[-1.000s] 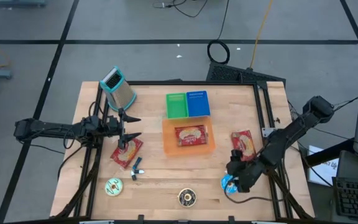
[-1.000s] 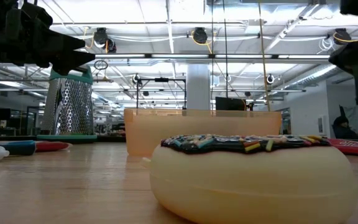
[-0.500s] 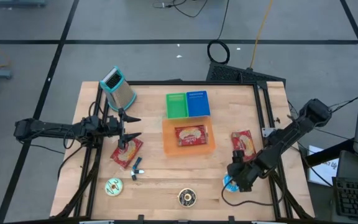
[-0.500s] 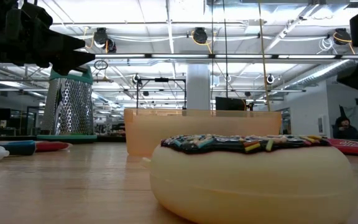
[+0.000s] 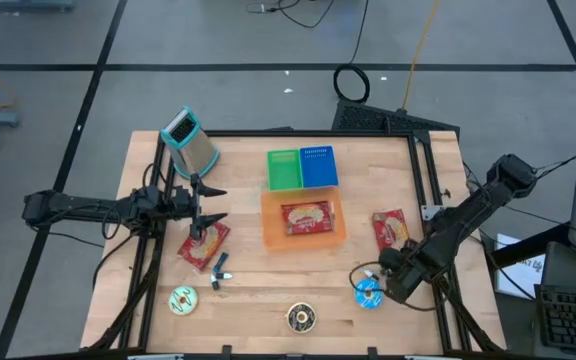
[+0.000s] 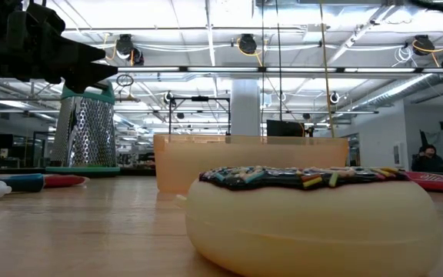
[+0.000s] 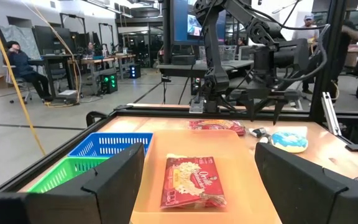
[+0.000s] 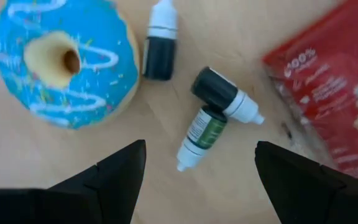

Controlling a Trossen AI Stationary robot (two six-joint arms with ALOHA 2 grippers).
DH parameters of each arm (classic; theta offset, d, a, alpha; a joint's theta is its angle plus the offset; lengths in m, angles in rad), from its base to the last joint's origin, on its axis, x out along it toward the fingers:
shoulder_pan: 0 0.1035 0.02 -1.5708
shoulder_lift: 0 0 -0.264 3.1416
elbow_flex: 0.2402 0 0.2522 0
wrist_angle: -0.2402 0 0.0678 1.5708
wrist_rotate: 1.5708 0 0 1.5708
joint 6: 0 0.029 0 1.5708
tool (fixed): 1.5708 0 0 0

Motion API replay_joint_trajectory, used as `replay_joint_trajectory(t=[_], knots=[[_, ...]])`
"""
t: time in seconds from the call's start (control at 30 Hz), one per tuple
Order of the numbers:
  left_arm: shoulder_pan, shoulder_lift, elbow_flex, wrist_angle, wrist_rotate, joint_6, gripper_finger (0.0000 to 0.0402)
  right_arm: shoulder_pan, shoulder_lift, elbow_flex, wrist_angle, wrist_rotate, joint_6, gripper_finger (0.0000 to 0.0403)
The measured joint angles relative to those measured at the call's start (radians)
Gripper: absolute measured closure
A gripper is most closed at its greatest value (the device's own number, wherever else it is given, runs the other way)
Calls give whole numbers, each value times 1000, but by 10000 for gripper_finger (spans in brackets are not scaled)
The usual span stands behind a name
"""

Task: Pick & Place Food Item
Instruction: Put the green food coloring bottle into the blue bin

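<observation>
Nearest the lower edge of the high view, a chocolate-iced doughnut [image 5: 301,318] is seen at lower centre of the worktop [image 5: 258,290], with a green-iced doughnut [image 5: 182,299] at lower left. At lower right lies the blue-iced doughnut [image 5: 369,293], taken here as the food item to be moved. The right claw [image 5: 380,268] is held just above and beside it, fingers spread wide and nothing gripped. In the right wrist view the doughnut [image 8: 64,61] is shown with white icing lines and a centre hole, small dropper bottles [image 8: 213,118] close beside it and a red packet [image 8: 328,81] at the frame's right.

The doughnut is judged light and fairly stiff, probably a smooth toy, so some slip is to be expected. A hold across the outer rim, or with one finger through the hole, is judged best, with the bottles kept clear.

Further up, at centre, an orange tray [image 5: 268,228] holding a red snack packet [image 5: 306,217] is seen. At middle left the left claw [image 5: 208,205] is held wide open and empty, above another red packet [image 5: 205,243]
</observation>
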State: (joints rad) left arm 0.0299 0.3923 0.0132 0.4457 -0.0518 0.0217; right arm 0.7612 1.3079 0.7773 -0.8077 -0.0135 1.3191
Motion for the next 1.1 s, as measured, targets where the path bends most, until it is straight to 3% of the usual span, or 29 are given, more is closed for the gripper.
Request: replay_joint_trajectory(t=[0.6, 1.1], knots=[[0, 0, 0, 0, 0, 0, 96, 0, 77, -68, 46, 9, 176, 125], [0, 0, 0, 0, 0, 0, 96, 0, 77, -68, 60, -18, 84, 259]])
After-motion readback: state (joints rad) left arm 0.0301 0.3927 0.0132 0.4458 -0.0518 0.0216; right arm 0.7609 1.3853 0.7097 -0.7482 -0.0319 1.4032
